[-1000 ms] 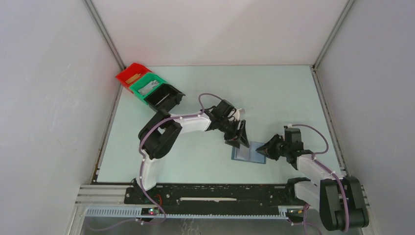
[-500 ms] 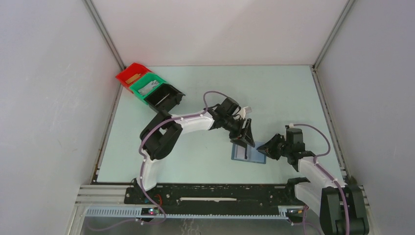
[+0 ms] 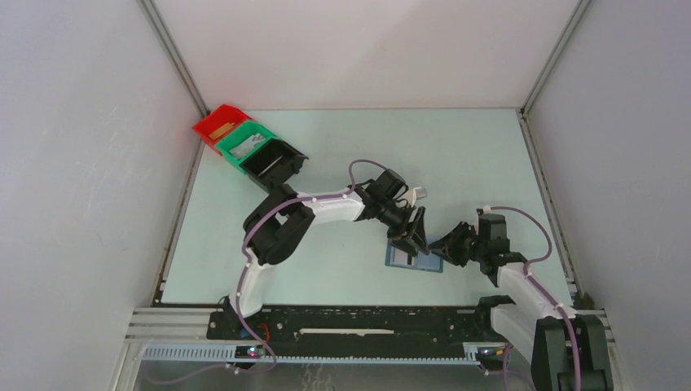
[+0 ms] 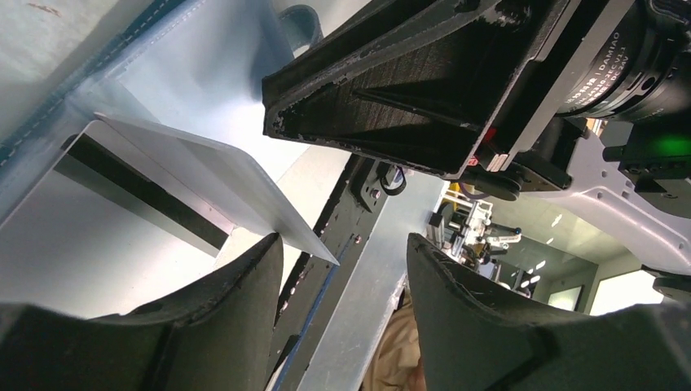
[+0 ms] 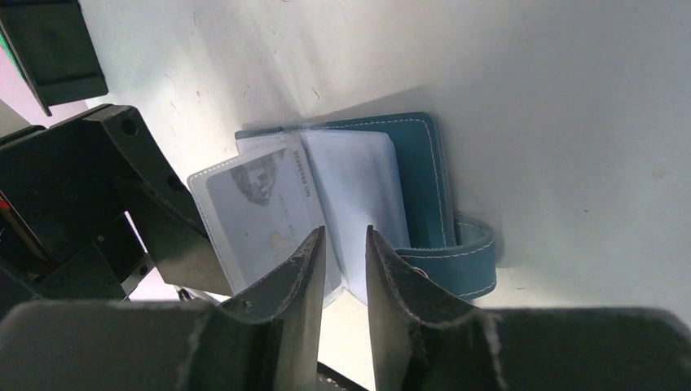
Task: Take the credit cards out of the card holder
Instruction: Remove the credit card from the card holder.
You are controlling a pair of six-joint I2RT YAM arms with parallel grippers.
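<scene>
Mint-pale tabletop (image 3: 342,155) ran between plain white walls. A red bin (image 3: 218,124), a green bin (image 3: 243,140) and a black bin (image 3: 273,159) sat in a row well apart from both pincers, out beyond the left arm's elbow. From above, the left pincer (image 3: 415,243) and right pincer (image 3: 445,248) nearly met over the holder (image 3: 401,262), which lay flat directly beneath them. Little more than a blue rectangle showed there.

The right wrist view gave the detail. A teal, leather-like cover with white stitching lay spread open just ahead of the right pincer's fingers. A looped strap (image 5: 468,257) curled at its edge beside the right-hand finger, and glossy clear sleeves fanned inside. One pale grey card (image 5: 261,210), faintly printed, stood up from the rest ahead of the left-hand finger, just beside the left pincer's matte black finger. The right pincer's fingers stood nearly together with a thin gap between them; whether they nipped a sleeve leaf could not be told.

Only the left wrist view showed the card's back. It was white, thin and stiff, and its sharp corner reached into the wide gap between the left pincer's parted fingers, which clamped nothing. Above it loomed the right pincer's striated black body.
</scene>
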